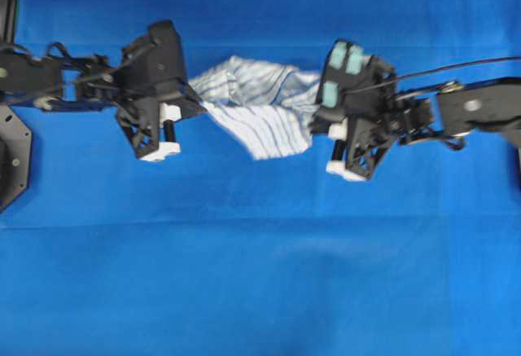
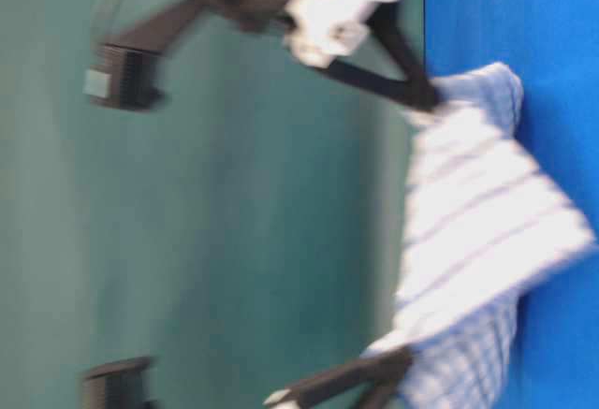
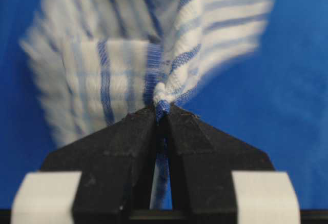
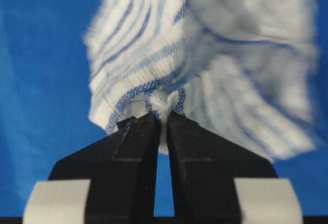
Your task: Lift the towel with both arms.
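Both claws are pinching opposite ends of the striped towel [image 1: 256,107], so it hangs stretched between them over the blue tablecloth [image 1: 244,274] on the counter. Left claw [image 3: 161,112] and right claw [image 4: 159,119] are each clamped on a bunched fold, probably so the thin cloth won't slip while lifting.

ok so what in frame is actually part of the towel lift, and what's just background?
Part of the job:
- towel, pinched at opposite ends
- left tool, shut on the towel
- right tool, shut on the towel

Just there:
- blue tablecloth under everything
- green wall in the table-level view
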